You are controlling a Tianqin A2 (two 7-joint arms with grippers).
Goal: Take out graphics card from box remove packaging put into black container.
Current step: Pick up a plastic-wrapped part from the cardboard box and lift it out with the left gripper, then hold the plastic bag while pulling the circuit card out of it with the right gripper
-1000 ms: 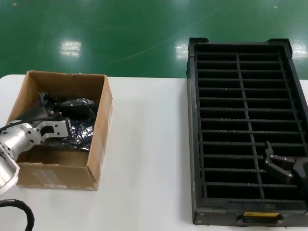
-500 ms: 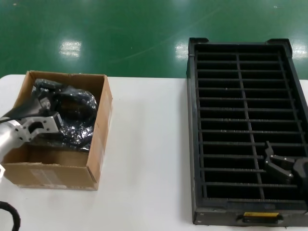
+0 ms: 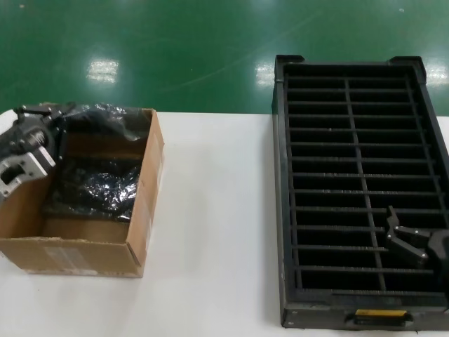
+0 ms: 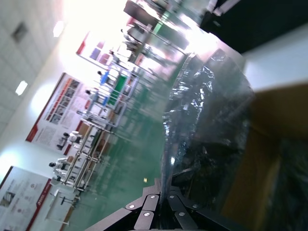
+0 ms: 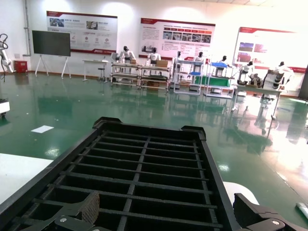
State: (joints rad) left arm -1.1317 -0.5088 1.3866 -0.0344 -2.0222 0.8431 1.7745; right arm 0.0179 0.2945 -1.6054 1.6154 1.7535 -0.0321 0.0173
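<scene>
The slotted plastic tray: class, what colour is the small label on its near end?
Yellow label, clearest in the head view.

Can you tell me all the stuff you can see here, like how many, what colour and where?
box: one, brown cardboard, on the robot's left side of the table.
packaging: one bag being lifted at the box's far rim, grey-silver, crinkly, held by the left pincer; the card inside cannot be made out.
more dark crinkly bags: count unclear, lying inside the box.
black container: one, black with a yellow label at its near end, on the robot's right side; slots look empty.
table: one, white, under everything.
floor: green and shiny, beyond the table.
left pincer: one, black and silver, shut on the bag at the box's far left corner.
right pincer: one, black, open, over the container's near right slots.
</scene>
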